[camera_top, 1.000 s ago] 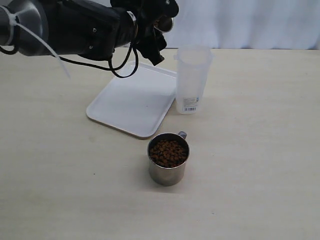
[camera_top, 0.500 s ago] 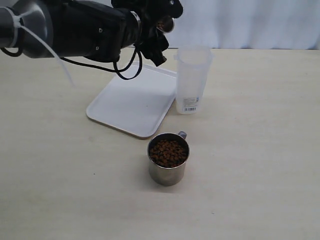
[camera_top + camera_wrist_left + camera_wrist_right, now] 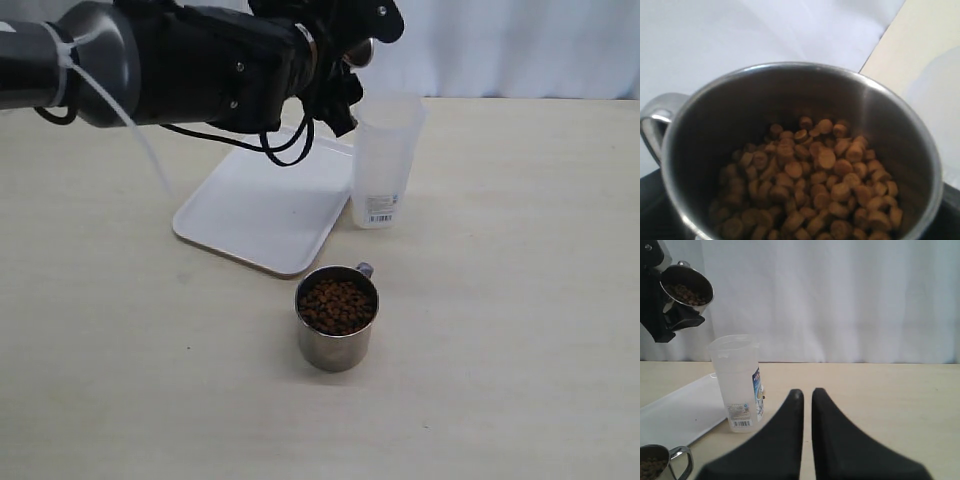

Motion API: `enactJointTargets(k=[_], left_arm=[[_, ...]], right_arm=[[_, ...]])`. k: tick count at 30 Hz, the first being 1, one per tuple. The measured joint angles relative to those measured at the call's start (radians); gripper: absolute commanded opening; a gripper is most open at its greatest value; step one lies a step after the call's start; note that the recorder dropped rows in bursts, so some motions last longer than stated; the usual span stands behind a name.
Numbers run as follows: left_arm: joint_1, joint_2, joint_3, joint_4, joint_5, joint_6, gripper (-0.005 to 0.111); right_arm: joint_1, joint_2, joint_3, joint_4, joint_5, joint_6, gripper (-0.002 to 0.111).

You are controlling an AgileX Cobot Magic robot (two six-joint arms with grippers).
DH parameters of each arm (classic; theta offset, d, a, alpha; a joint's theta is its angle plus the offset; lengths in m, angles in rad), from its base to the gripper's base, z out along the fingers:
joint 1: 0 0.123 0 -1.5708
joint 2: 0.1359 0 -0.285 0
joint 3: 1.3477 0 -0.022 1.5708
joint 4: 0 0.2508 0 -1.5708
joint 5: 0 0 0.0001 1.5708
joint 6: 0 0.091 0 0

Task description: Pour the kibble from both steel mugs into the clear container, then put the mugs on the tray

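My left gripper (image 3: 345, 62) is shut on a steel mug (image 3: 360, 48) and holds it high, just left of the clear container's (image 3: 385, 160) rim. The held mug (image 3: 687, 284) is tilted a little and kibble (image 3: 689, 294) still lies inside it. In the left wrist view this mug (image 3: 715, 110) fills the frame with kibble (image 3: 810, 185); the fingers are hidden behind it. The second steel mug (image 3: 336, 320) stands on the table, full of kibble (image 3: 337, 305). The white tray (image 3: 265, 205) lies bare beside the container. My right gripper (image 3: 807, 392) is shut and holds nothing.
The container (image 3: 737, 382) stands upright at the tray's (image 3: 675, 412) right edge, label outward. The standing mug (image 3: 660, 465) is in front of the tray's near corner. A white curtain (image 3: 840, 300) backs the table. The left arm's bulk (image 3: 150, 65) hangs over the tray's far side.
The left arm has carried its mug to the right, from over the tray's far edge up close to the container's rim. The standing mug, tray and container have not moved.
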Motion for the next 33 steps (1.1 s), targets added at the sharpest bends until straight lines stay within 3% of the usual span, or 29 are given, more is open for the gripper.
enactJointTargets(k=[3, 10, 33], left_arm=[[-0.002, 0.036, -0.063, -0.108, 0.041, 0.130, 0.000], [-0.031, 0.090, -0.102, -0.145, 0.101, 0.231, 0.000], [-0.058, 0.106, -0.158, -0.184, 0.203, 0.389, 0.000]], right_arm=[[0.000, 0.000, 0.000, 0.000, 0.000, 0.000, 0.005], [0.000, 0.000, 0.000, 0.000, 0.000, 0.000, 0.005], [0.000, 0.000, 0.000, 0.000, 0.000, 0.000, 0.005]])
